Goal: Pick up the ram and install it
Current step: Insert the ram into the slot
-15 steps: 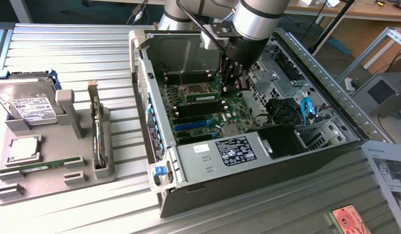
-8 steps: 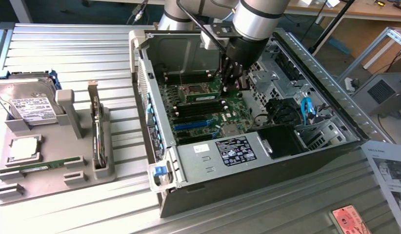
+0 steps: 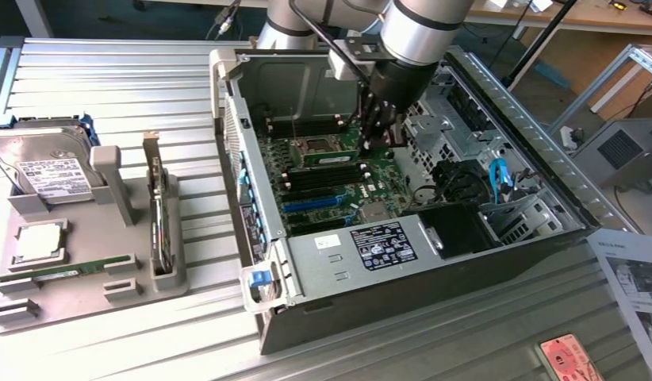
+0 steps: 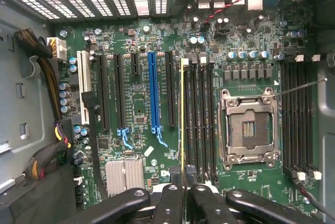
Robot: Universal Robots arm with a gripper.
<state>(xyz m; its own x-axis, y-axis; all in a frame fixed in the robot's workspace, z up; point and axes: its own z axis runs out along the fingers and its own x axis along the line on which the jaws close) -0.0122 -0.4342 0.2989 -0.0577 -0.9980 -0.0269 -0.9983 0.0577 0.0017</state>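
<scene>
The arm is reaching down into the open computer case (image 3: 337, 270), which is lying on its side on the ribbed metal tabletop (image 3: 125, 79). The gripper (image 4: 182, 182) is pinching the ram (image 4: 181, 119) narrowly between its fingers. The stick is showing edge-on as a thin green-yellow line. It is running along the bank of black memory slots (image 4: 201, 114) beside the open CPU socket (image 4: 247, 127), lined up with the slot farthest from that socket. I cannot tell whether it is sitting in the slot or hanging just above it.

A blue expansion slot (image 4: 152, 90) is lying a little further along the motherboard (image 4: 136, 25), away from the socket.

Well apart, on the exterior view's left, a grey holder tray (image 3: 24, 305) is carrying a silver hard drive (image 3: 40, 163), a card standing upright on its edge (image 3: 157, 206) and a second green stick (image 3: 67, 270) lying along its near part.
</scene>
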